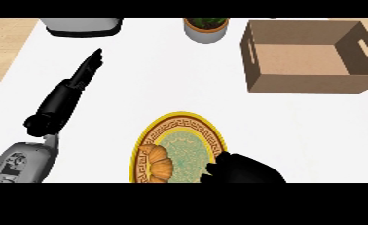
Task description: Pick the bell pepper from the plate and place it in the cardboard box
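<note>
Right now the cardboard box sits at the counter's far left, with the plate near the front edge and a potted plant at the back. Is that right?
Not quite. The head view shows the cardboard box at the counter's far right, not left. The plate is near the front edge and the potted plant stands at the back, as stated.

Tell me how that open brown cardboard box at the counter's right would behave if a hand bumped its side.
The open brown cardboard box looks empty and thin-walled, so it is probably light and would slide on the smooth white counter rather than resist. Its low, wide shape suggests it is unlikely to tip. The cut-out handle slots hint that the walls might flex slightly if pressed.
</note>
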Robot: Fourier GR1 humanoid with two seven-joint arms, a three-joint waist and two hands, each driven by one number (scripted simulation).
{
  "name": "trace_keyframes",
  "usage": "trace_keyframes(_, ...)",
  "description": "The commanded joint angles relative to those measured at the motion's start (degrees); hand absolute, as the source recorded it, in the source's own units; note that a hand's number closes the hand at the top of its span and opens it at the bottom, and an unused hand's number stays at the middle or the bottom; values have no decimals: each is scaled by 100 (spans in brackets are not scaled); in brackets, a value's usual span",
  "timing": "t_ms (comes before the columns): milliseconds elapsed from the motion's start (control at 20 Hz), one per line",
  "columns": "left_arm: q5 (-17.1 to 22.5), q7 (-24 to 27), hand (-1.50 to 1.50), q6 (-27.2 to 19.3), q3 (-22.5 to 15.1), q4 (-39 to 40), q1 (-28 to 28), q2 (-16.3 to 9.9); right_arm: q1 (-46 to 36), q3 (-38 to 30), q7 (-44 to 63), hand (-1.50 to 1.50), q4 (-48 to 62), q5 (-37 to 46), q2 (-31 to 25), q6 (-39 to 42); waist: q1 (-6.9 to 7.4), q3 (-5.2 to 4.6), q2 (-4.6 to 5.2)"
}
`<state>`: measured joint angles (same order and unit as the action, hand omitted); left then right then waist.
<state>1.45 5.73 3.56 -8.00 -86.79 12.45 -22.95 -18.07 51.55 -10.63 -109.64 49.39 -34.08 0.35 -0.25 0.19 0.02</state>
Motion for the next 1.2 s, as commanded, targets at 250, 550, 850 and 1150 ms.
trace_keyframes(250,-31,-16,0,-21,75,-151,-194,-12,655,-2878,-955,150,-524,-2986,-1306,-410,-107,-8,1)
trace_keyframes(550,-94,-161,0,36,29,-77,122,110,-86,-4175,-659,150,952,-4244,-1186,257,56,-18,21)
trace_keyframes(850,-192,-206,0,70,-32,-131,133,317,-1403,-4300,-636,150,2891,-3979,-820,729,164,-20,28)
trace_keyframes(1150,-266,86,0,224,39,145,133,272,-2222,-4236,-1752,150,4822,-3021,-1133,861,237,-18,68)
